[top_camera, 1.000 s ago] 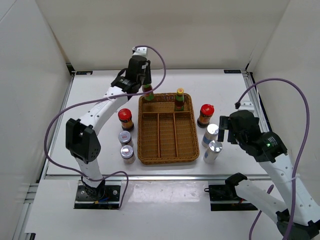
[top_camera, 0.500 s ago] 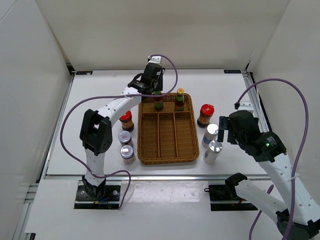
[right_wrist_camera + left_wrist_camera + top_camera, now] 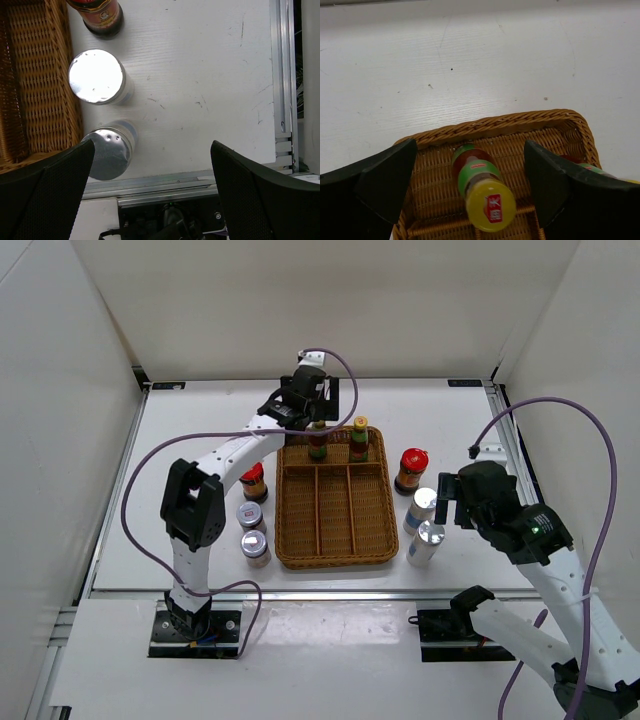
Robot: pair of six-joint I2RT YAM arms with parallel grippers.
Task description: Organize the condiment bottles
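2 sauce btls (image 3: 318,443) upright in tray (image 3: 335,512)

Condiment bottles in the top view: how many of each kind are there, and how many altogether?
Yellow-capped sauce bottles: 2
Red-lidded jars: 2
Silver-lidded jars: 2
Tall silver cylinders: 2
Total: 8

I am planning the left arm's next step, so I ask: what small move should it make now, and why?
Probably lift the left gripper straight up. Its jaws are open on either side of the bottle, which stands in the far compartment of the tray; a sideways move could tip it.
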